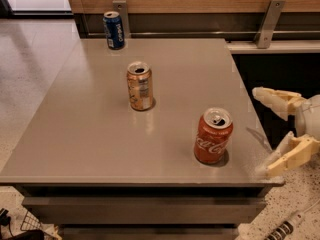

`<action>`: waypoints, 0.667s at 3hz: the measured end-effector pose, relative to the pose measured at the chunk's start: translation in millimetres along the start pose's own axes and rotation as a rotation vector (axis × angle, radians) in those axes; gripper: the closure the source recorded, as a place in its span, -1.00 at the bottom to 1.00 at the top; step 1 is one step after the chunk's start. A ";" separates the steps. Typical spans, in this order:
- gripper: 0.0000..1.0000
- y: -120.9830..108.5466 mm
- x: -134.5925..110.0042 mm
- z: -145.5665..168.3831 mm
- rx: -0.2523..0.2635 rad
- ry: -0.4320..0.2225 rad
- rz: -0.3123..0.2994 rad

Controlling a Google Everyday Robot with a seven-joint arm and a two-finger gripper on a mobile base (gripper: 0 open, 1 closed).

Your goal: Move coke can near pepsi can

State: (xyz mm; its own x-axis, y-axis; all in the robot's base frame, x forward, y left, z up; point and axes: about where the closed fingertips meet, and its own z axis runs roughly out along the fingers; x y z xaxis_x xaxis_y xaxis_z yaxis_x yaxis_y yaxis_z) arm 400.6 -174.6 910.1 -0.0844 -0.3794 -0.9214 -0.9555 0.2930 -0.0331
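The red-orange coke can (213,136) stands upright near the table's front right corner, its silver top open. The dark blue pepsi can (114,30) stands upright at the far left back edge of the table. My gripper (264,131) comes in from the right edge of the view, just off the table's right side and to the right of the coke can. Its two pale fingers are spread wide apart and hold nothing. One fingertip (260,92) is further back, the other (267,168) is by the table's front right corner.
A tan-gold can (140,86) with a pale label stands upright mid-table, between the two task cans. The grey table (90,134) ends close to the coke can at front and right. A wooden wall with metal brackets (268,21) runs behind.
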 end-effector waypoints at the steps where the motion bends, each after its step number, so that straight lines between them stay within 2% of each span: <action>1: -1.00 0.4 -2.0 35.0 -0.034 -0.215 0.035; 2: -1.00 -1.0 2.0 48.7 -0.031 -0.304 0.039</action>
State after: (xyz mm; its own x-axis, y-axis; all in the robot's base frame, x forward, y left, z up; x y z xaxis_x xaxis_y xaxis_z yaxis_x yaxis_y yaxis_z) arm 415.1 -132.9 889.4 -0.0369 -0.0875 -0.9955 -0.9618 0.2734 0.0116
